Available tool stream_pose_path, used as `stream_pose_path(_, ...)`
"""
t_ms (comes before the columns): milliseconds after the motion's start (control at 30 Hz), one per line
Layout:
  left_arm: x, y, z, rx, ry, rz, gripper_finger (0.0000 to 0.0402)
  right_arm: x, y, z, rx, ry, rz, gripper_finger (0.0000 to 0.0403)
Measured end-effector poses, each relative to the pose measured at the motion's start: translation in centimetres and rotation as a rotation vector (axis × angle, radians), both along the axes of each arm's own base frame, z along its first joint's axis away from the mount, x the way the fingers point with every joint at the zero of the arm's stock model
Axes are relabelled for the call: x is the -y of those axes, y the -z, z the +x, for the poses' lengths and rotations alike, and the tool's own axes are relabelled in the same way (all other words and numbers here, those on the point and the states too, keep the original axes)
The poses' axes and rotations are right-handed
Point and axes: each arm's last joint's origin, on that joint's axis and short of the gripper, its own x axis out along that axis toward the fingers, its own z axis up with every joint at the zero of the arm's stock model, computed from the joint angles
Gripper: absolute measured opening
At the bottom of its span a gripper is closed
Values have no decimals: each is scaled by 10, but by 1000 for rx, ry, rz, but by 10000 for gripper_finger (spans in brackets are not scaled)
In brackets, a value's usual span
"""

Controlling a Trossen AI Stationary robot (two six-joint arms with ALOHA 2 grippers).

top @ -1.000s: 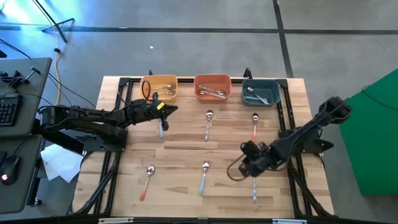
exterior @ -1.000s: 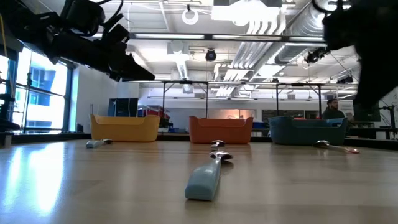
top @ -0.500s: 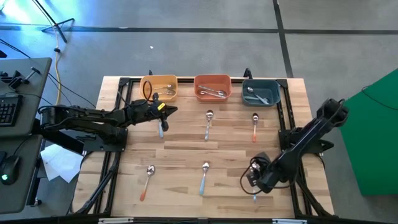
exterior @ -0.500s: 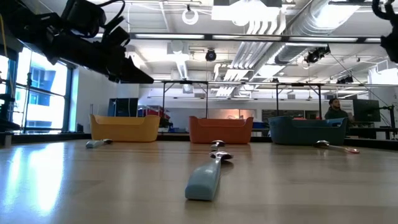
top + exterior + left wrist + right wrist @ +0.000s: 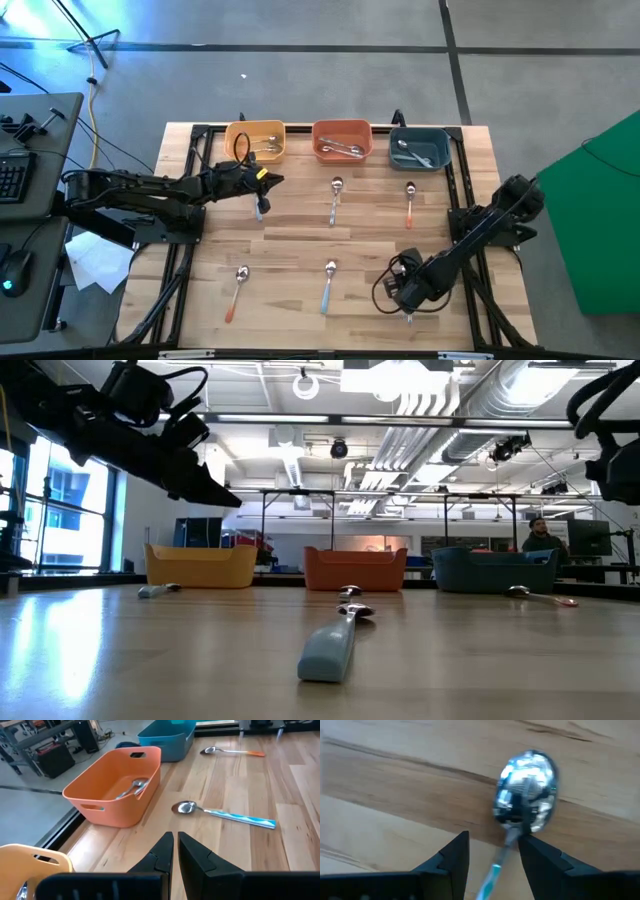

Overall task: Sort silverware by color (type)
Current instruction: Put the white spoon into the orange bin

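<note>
Several spoons lie flat on the wooden table [image 5: 300, 235]. One with a light blue handle [image 5: 526, 790] lies near the front right; its handle end [image 5: 409, 317] shows below my right gripper [image 5: 492, 837], which hangs low over it, open, a finger on either side of the spoon's neck. My left gripper [image 5: 175, 837] is shut and holds nothing. It hovers at the far left above another blue-handled spoon [image 5: 259, 206], beside the yellow bin [image 5: 258, 142]. My right gripper comes at the spoon from above, fingers pointing down and standing across its neck [image 5: 512, 836]. The neck runs close along one finger [image 5: 532, 852]; whether that finger touches it, I cannot tell. The spoon lies flat on the table.
An orange bin [image 5: 342, 140] and a teal bin [image 5: 420, 147] stand in the far row, each with spoons inside. Loose spoons lie at mid table [image 5: 335, 200] [image 5: 409, 205] and near the front [image 5: 237, 290] [image 5: 328, 285]. A person [image 5: 541, 535] shows in the room behind.
My right gripper has gone toward the table's near edge and come down over the front right spoon. My left gripper has dipped a little, staying above the far left spoon.
</note>
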Motion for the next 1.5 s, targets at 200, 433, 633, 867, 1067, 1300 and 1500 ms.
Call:
stream_pose_path(200,2,11,-7,-8,3,7,17,0,5,9,-27,-37,-20,115)
stream_pose_path(433,4,19,-14,36,-2,3,17,5,2,19,-47,-183,-24,26)
stream_pose_path(633,5,22,-16,42,10,-18,17,14,-33,39,-50,-317,-213,8)
stream_pose_path(867,11,21,-14,56,79,-12,17,58,-77,85,-28,-550,-448,4)
stream_pose_path(1067,13,20,-13,61,88,-10,17,159,-105,136,-29,-754,-581,4)
stream_pose_path(1300,13,21,-13,53,88,-10,17,288,-107,167,78,-996,-690,3)
stream_pose_path(1500,13,20,-13,54,93,6,17,364,-101,177,29,-1083,-698,3)
